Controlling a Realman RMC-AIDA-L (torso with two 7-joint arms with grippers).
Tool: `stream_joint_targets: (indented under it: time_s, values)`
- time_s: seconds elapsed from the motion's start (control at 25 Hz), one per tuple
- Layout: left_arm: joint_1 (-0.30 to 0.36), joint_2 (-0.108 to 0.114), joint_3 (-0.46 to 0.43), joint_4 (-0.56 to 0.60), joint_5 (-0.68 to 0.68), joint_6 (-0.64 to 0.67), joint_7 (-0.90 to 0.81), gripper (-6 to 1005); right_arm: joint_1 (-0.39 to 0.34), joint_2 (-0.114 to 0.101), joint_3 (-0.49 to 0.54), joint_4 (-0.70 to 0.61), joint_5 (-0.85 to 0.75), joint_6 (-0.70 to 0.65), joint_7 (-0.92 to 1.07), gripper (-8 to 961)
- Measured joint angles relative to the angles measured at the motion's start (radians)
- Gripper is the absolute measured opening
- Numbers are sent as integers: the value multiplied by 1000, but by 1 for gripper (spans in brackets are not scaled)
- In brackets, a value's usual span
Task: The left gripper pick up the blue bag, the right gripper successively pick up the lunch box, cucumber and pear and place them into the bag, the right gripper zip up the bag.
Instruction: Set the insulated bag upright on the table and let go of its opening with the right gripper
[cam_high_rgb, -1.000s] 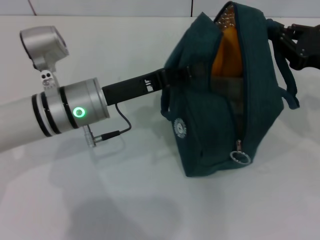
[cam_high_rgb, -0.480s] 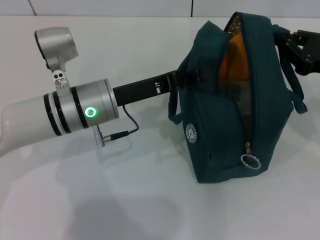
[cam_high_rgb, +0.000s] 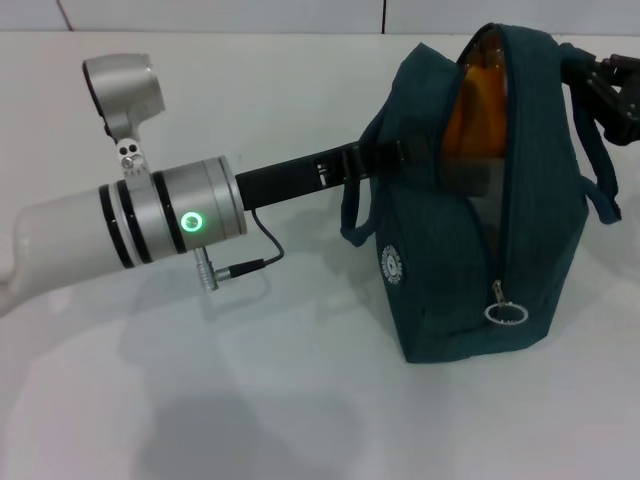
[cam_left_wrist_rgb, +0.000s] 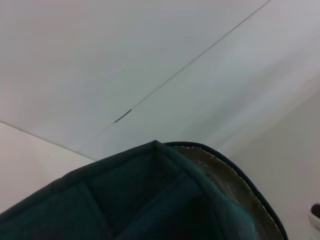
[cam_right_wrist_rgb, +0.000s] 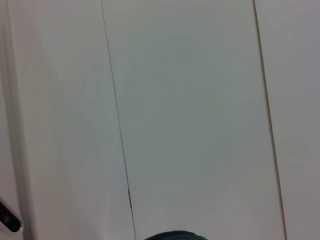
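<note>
Blue bag (cam_high_rgb: 470, 250) upright on table (cam_high_rgb: 250, 400), zipper half-open.

The blue bag (cam_high_rgb: 480, 220) stands on the table (cam_high_rgb: 300, 400), right of my left arm; my right gripper (cam_high_rgb: 620, 95) is at its right side.

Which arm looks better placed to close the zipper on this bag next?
Right, probably. The left gripper is at the blue bag's side by its handle, apparently steadying it. The right gripper sits at the bag's far top edge. The ring pull hangs low, zipper open.
</note>
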Motion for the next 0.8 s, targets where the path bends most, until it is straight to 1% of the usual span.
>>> stream_joint_targets:
  time_s: [0.4,0.8]
  values:
    - [-13,0,9,-13,-23,-12,18,55,14,-5,0,10,-1,12,0,95]
    - [-6,4,5,-18,-26,-20,29,55,42,-2,0,50,-2,29,-18,104]
